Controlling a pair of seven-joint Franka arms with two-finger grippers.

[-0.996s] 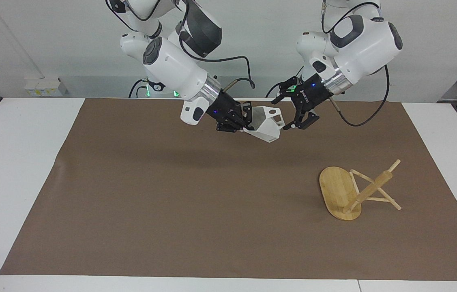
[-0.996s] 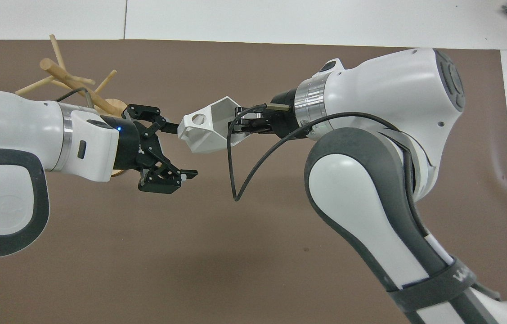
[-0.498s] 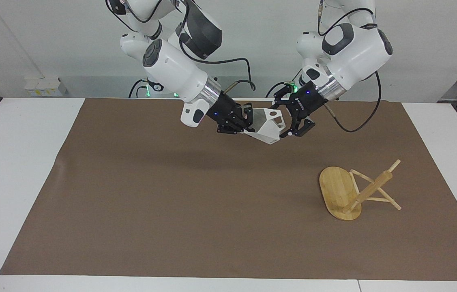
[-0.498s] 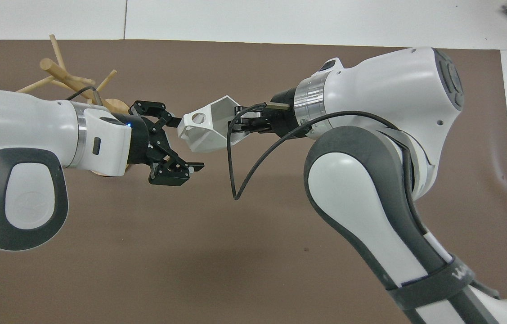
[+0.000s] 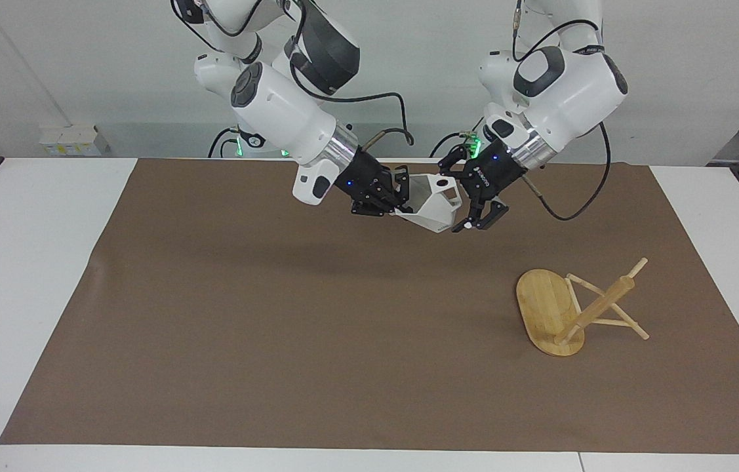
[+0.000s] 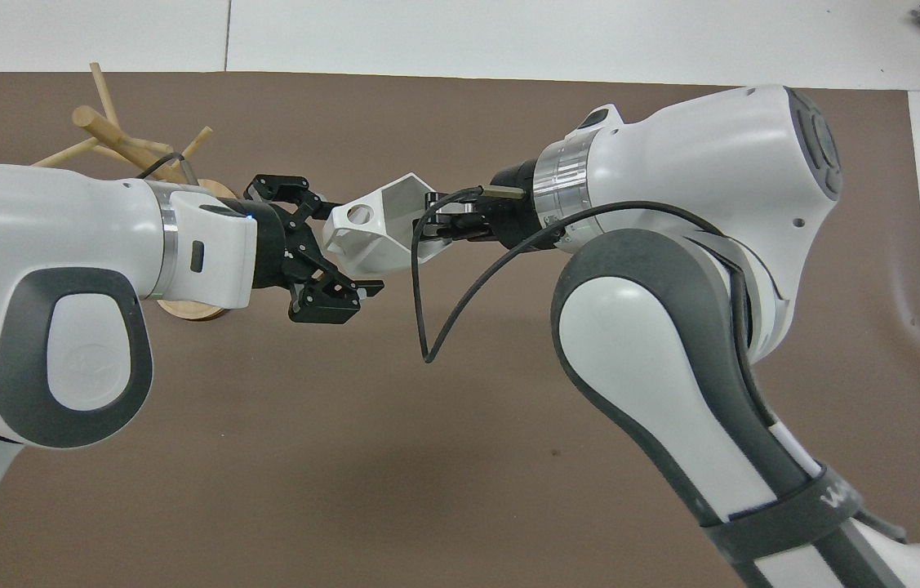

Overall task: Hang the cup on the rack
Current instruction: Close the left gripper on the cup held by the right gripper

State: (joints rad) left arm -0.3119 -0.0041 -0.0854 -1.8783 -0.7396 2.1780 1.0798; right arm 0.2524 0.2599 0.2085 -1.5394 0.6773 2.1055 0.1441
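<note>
Since the earlier frames, the left gripper [image 5: 473,206] has closed in on the cup [image 5: 433,202] from the upper right of the facing view; its jaws, still spread apart, now bracket the handle end of the cup instead of hanging clear of it. Nothing else has shifted: the right gripper [image 5: 387,194] holds its place at upper centre, and the rack [image 5: 579,307] sits as it did at the lower right of that view.

That right gripper is clamped on the cup's rim wall, one finger inside the mouth and one outside. It holds the cup in the air over the brown mat [image 5: 264,328], tilted so the handle with its round hole [image 6: 359,216] points away from the wrist and toward the left arm. This presentation looks deliberate: the handle end is left free for the other arm to take.

In the overhead view the left gripper [image 6: 327,249] shows one finger just above the handle and the other below the cup's body, not yet pressing. I judge this to be a mid-air handover, because the rack stands at the left arm's end of the bench.

The rack's post leans in both views, with its pegs [image 6: 100,86] free, so whichever arm hangs the cup will need the handle hole unobstructed.
</note>
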